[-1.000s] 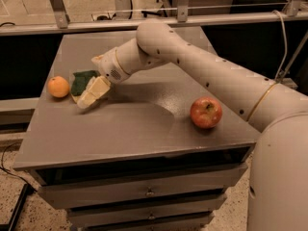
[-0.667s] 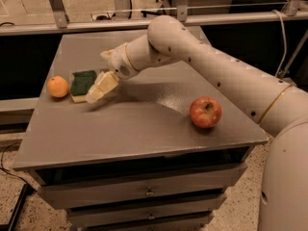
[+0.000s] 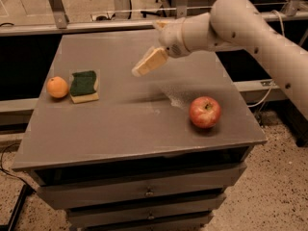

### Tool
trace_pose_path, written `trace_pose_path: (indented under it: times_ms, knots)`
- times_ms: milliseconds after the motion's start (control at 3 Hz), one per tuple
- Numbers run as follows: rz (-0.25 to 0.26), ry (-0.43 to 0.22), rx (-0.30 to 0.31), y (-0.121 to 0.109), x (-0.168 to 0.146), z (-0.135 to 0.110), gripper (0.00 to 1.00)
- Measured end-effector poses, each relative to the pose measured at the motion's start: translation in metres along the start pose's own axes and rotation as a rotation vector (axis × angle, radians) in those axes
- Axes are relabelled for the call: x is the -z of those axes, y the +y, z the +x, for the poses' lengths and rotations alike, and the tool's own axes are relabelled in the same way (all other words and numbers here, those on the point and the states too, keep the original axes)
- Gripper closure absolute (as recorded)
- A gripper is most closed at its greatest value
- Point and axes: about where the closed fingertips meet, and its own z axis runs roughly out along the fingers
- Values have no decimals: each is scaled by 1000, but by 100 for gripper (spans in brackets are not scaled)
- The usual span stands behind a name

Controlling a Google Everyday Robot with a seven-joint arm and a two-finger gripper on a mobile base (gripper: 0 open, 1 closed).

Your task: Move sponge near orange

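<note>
The sponge [image 3: 84,85], dark green on top over pale yellow foam, lies flat on the grey table [image 3: 125,129] at the left. It is just right of the orange [image 3: 57,87], almost touching it. My gripper [image 3: 147,57] hangs above the table's middle back, well to the right of the sponge and raised off the surface. It is open and holds nothing. Its cream finger [image 3: 150,61] points down and to the left.
A red apple [image 3: 205,112] sits at the right of the table near the front edge. The table is a drawer cabinet with drawers [image 3: 144,194] below. Metal frame legs [image 3: 55,6] stand behind it. My arm [image 3: 250,23] reaches in from the right.
The gripper has let go of the sponge and moved up and to the right, away from it. The sponge stays beside the orange.
</note>
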Motion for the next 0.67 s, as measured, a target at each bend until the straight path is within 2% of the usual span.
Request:
trace_pose_path:
  times_ms: [333,667]
  knots:
    - [164,-73,17,-54,58,8,0]
    - [193,-81,26,-62,69,9,0]
